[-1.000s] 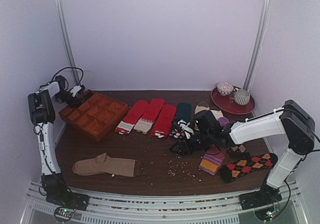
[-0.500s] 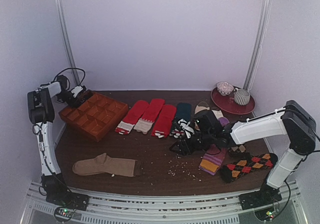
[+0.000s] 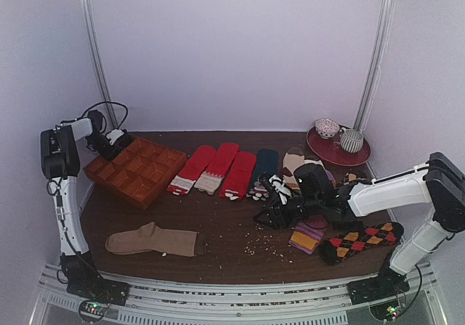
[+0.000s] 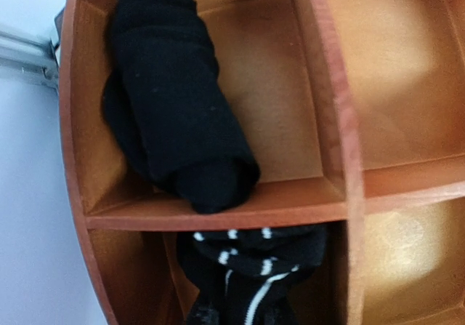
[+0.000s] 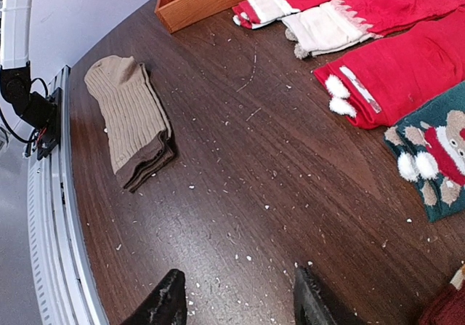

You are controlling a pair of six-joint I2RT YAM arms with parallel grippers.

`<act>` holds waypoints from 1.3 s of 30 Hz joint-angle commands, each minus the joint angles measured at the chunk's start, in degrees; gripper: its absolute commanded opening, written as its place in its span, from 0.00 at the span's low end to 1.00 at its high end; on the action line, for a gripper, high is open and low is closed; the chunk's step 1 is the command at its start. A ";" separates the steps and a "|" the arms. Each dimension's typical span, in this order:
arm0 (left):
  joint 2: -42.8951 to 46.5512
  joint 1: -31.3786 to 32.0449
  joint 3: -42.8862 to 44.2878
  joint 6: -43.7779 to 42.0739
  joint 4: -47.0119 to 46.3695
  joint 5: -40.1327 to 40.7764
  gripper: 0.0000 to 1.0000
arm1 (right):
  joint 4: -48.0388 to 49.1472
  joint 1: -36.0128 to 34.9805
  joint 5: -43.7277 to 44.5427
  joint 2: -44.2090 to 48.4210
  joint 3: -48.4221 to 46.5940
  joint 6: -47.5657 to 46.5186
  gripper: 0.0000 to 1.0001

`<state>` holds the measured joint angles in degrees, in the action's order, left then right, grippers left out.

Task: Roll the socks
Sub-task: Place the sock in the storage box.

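Sock (image 4: 251, 263), blk w/ white stripes: bunched in tray (image 4: 341, 158) compartment at bottom of L-wrist view, just across divider from plain blk roll (image 4: 182, 121). Long axis runs down out of frame, toward L fingers. L gripper (image 3: 109, 137) at tray's far-L corner, the nearer arm. Its fingers aren't shown, so grip can't be told. R gripper (image 5: 240, 281) spread wide, empty, over table (image 5: 254, 194), well apart from tray.

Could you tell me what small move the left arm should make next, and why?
Probably release, if the left gripper holds anything, and lift straight up: the striped sock sits bundled in a tray compartment, next to the one with the rolled black sock. I cannot see its grip.
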<state>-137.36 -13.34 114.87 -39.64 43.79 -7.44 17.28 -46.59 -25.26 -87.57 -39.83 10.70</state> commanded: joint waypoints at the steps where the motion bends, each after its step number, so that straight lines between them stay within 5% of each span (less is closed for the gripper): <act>1: -5.49 -0.97 0.01 1.41 12.09 3.35 0.17 | 1.30 0.35 -0.36 0.64 0.15 -0.02 0.51; 12: -2.31 -2.26 1.23 1.75 2.58 4.65 0.26 | -1.21 0.28 0.94 0.73 -2.41 0.65 0.51; 18: -0.89 -2.21 3.01 0.65 1.82 6.30 0.50 | -1.62 0.31 1.26 0.73 -2.73 0.69 0.51; 22: -0.09 -2.24 3.08 0.50 1.82 6.53 0.54 | -1.75 0.28 1.33 0.84 -2.62 0.82 0.51; 24: 0.22 -2.29 3.09 0.57 1.73 6.70 0.66 | -1.79 0.28 1.35 0.97 -2.64 0.92 0.51; 26: 0.65 -2.31 3.12 0.74 1.38 7.10 0.96 | -1.85 0.30 1.35 1.21 -2.62 0.90 0.51; 39: 7.63 -2.06 4.14 3.64 -2.39 2.12 0.98 | -1.07 0.31 1.33 -0.04 -2.62 0.86 0.51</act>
<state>-133.67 -15.31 119.11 -37.87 44.05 -3.31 15.84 -46.57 -24.40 -87.42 -41.32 10.96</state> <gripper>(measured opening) 0.982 0.507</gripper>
